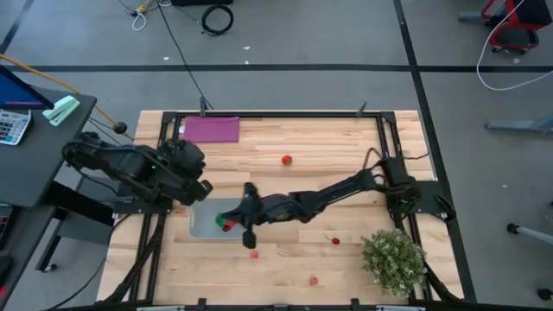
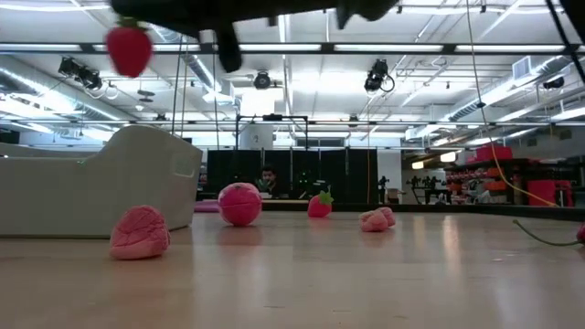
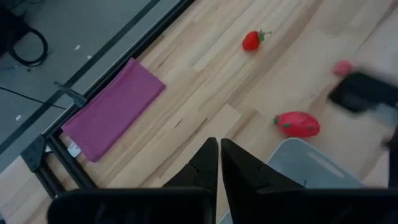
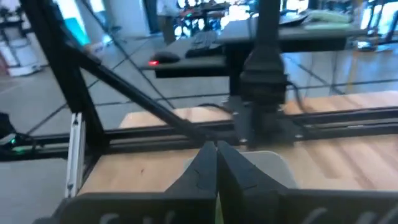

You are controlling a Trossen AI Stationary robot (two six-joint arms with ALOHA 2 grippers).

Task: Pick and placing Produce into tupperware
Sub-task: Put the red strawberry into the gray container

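- Nearest the low camera lies a pink lumpy toy [image 2: 140, 232] on the table [image 1: 294, 186], just beside the tupperware [image 2: 110, 187] wall.
- Right gripper [image 1: 232, 220] hangs over the tupperware [image 1: 210, 223], fingers pinched on a red strawberry [image 2: 128, 48]; something green shows inside.
- Left gripper [image 3: 219, 163] hovers at the container's left end, fingers clenched on nothing.
- Another strawberry [image 1: 287, 159] sits mid-table; purple mat [image 1: 210, 130] at the far left corner; bushy plant [image 1: 394, 258] at the near right corner.

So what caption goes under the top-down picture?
Right gripper holds a red strawberry over the tupperware.
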